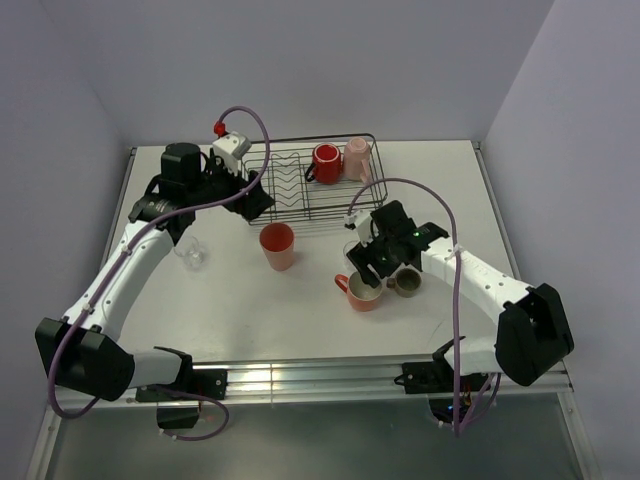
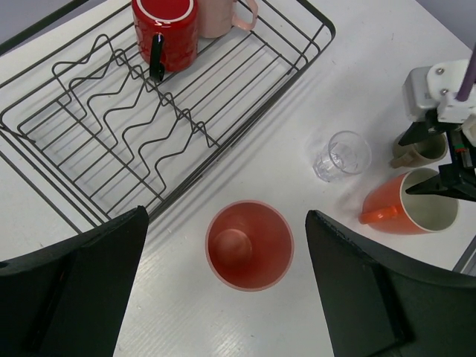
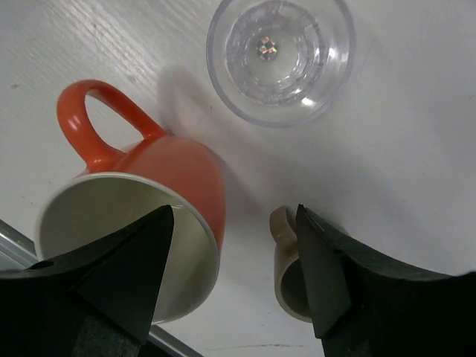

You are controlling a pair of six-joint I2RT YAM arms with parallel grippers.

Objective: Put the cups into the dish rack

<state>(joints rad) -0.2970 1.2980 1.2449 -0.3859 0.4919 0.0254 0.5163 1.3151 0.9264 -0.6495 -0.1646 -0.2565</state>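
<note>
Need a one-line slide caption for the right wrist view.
Right hand open over orange mug and grey mug, clear glass just beyond.

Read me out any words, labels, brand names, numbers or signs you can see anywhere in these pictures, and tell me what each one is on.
No readable text in any view.
Red mug, pale pink mug, salmon tumbler, orange mug, grey-olive mug, clear glass: plain, no print.
Dish rack: bare wire, no tag.
Right arm: only a small green light, no lettering.
</note>
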